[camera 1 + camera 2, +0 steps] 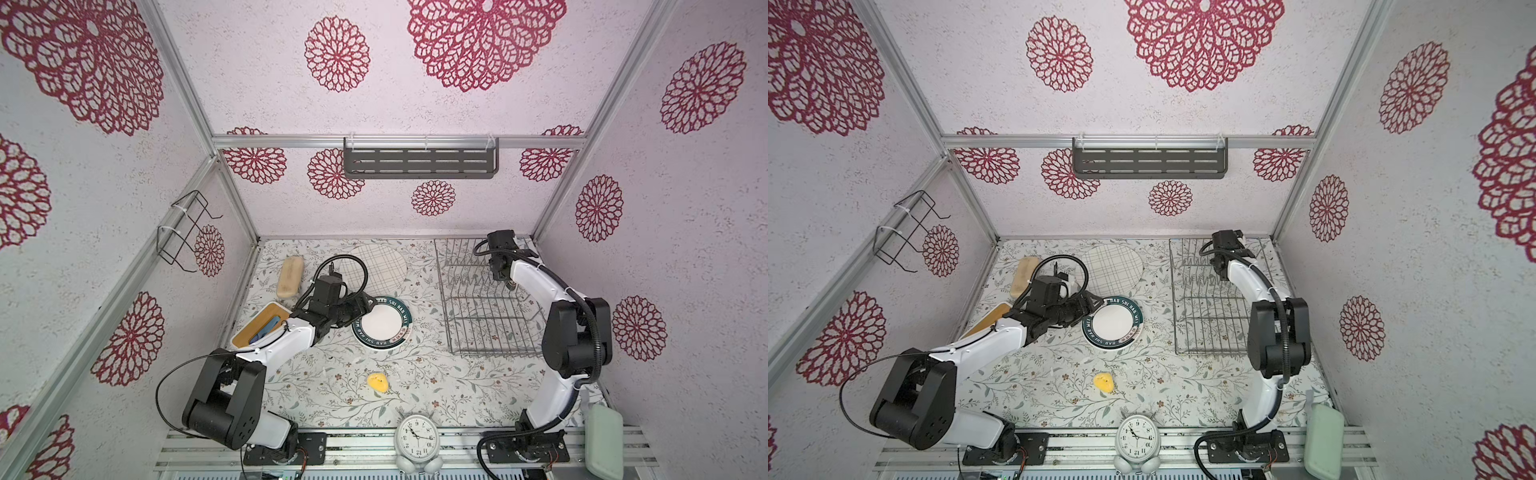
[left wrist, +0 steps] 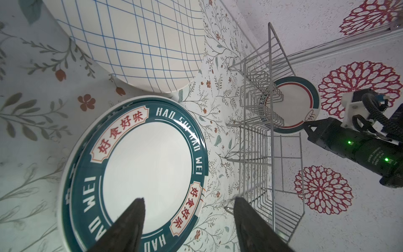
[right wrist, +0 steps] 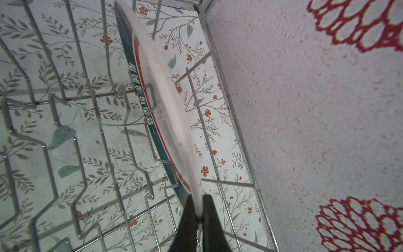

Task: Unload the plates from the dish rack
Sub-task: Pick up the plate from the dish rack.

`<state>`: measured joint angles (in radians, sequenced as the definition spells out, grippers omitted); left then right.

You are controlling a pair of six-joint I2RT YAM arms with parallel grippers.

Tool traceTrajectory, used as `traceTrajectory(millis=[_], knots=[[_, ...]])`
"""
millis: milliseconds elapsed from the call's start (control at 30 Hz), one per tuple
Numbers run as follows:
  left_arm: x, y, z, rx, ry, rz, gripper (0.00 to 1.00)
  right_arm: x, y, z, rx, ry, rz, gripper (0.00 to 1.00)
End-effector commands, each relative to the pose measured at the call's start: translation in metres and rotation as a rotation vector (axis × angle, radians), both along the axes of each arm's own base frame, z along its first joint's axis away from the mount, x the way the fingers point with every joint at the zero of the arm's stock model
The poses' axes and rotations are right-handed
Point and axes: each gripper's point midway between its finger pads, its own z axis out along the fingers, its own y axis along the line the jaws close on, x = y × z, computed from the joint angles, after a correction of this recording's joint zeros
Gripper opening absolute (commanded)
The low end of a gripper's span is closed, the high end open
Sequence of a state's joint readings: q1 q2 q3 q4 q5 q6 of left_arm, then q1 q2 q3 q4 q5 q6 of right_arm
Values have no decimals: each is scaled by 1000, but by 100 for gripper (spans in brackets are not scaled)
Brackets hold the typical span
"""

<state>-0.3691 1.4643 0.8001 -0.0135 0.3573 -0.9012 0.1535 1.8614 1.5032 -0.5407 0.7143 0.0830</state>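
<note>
The right claw (image 3: 198, 196) is clenched on the upper rim of a teal-and-red-rimmed plate (image 3: 165, 91), which stands on edge between the tines in the far half of the dish rack (image 1: 490, 307). The rack sits on the table (image 1: 332, 386) by the right wall. The left claw (image 2: 189, 199) is released, its fingers spread wide over the near edge of a second teal-rimmed plate (image 1: 381, 322) lettered HAO SHI HAO WEI. That plate lies flat on the table just left of the rack, and whether the fingers touch it I cannot tell. A cream plate (image 1: 380, 268) with grid lines lies flat just behind it
</note>
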Motion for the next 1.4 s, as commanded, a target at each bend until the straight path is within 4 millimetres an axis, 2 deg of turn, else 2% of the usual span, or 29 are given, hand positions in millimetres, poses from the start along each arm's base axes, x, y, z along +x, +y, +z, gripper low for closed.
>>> traceTrajectory(millis=[0,767,1367], knots=[[-5,0,3,5,-21,-10,69,0,2,11,-50,11,8,0],[-6,-2,3,4,-21,-14,69,-8,5,79,-76,-144,5,0],[-7,-5,4,6,-24,-19,69,-30,8,129,-105,-280,9,0]])
